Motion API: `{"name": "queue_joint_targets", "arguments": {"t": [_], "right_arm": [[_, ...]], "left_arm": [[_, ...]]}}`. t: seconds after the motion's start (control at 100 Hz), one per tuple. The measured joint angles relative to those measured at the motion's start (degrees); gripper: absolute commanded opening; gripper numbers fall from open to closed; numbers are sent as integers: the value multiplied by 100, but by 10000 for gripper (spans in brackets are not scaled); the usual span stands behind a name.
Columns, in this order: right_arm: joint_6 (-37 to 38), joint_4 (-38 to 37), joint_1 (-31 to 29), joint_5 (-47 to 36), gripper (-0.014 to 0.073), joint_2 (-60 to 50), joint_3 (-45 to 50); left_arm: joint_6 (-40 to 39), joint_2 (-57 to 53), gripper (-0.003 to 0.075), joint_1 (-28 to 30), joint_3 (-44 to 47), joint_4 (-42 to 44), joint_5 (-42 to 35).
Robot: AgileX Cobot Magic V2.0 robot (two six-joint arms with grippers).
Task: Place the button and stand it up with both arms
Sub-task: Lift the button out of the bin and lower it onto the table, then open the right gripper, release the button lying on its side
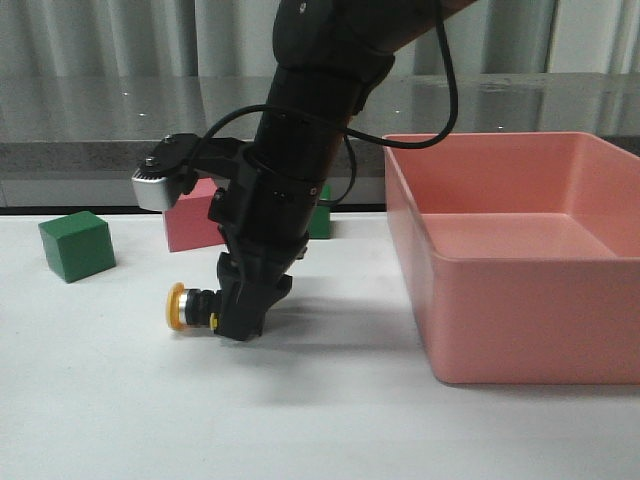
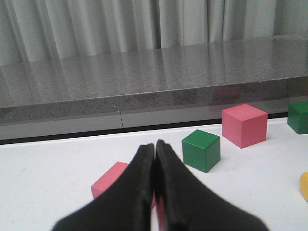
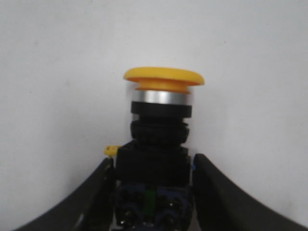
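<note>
Button [image 3: 161, 139] base clamped between right gripper [image 1: 243, 318] fingers, lying sideways near table [image 1: 320, 420], cap free for uprighting. Left gripper [image 2: 155, 159] closed, empty.

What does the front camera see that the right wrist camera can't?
Only the front view shows the pink bin, the green cube, the pink cube and the arm. Only the right wrist view shows, close up, the dark fingers on either side of the button's base and its silver ring. Both show the yellow-capped button lying sideways in the right gripper over the white table.
</note>
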Motion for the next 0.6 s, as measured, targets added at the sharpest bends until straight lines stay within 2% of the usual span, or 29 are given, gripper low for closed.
{"name": "queue_joint_targets", "arguments": {"t": [0.08,0.15,0.23,0.43,0.6], "right_arm": [[-13,0,3,0,545,9,0],[-13,0,13,-34,668,46,0],[-13,2,13,-93,640,51,0],[-1,-9,15,-118,643,-40,0],[196,-18,15,-54,643,-537,0]], "left_arm": [[0,0,-19,0,0,0,0],[0,0,-19,0,0,0,0],[0,0,-19,0,0,0,0],[0,0,-19,0,0,0,0],[0,0,-19,0,0,0,0]]}}
